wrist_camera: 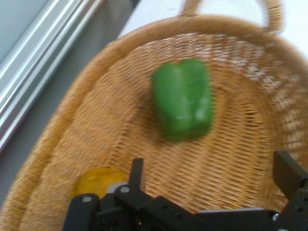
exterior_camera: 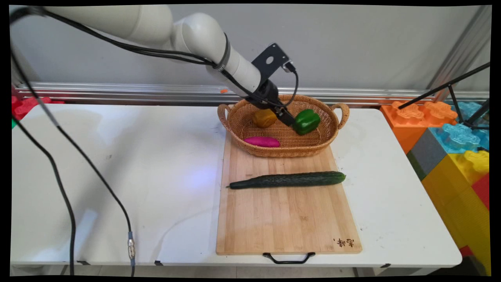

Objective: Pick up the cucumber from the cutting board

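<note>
Gripper [wrist_camera: 207, 180] w/ jaws spread, empty, above wicker basket [exterior_camera: 332, 135] at cutting board's [exterior_camera: 287, 219] far end, beside green bell pepper [exterior_camera: 306, 121]; yellow pepper [exterior_camera: 264, 118] nearby, cucumber [exterior_camera: 287, 179] mid-board.

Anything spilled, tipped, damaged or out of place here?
Nothing stands out. The basket sits upright on the cutting board, holding three vegetables; the cucumber lies flat. The open gripper holds nothing.

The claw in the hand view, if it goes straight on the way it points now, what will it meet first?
Most likely the green pepper, lying ahead of the open claw inside the basket. Depth is unclear, so the woven floor may come first.
</note>
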Controlling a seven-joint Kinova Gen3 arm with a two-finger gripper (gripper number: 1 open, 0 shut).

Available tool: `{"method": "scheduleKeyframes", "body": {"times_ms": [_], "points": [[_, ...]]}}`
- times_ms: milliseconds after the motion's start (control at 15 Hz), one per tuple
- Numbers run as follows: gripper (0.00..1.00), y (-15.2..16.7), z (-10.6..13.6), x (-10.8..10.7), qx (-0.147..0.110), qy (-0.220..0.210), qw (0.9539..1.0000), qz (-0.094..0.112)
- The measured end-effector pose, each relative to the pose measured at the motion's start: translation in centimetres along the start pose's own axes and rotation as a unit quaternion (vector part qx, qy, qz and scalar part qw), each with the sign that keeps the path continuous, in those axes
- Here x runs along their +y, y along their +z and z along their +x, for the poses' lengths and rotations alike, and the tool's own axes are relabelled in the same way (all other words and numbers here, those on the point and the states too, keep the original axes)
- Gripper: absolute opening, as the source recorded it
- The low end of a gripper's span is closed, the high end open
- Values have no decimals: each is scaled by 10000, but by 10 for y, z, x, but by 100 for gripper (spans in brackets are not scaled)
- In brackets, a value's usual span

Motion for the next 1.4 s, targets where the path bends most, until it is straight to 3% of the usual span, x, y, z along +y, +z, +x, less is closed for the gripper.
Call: {"method": "scheduleKeyframes", "body": {"times_ms": [400, 733, 1067, 1400], "points": [[100, -39, 8, 47, -49, 446, 9973, -584], [100, -53, -2, 82, -253, 874, 9906, -1024], [100, -34, -25, 107, -414, 1264, 9844, -1151], [100, -11, -42, 121, -453, 1464, 9829, -1024]]}}
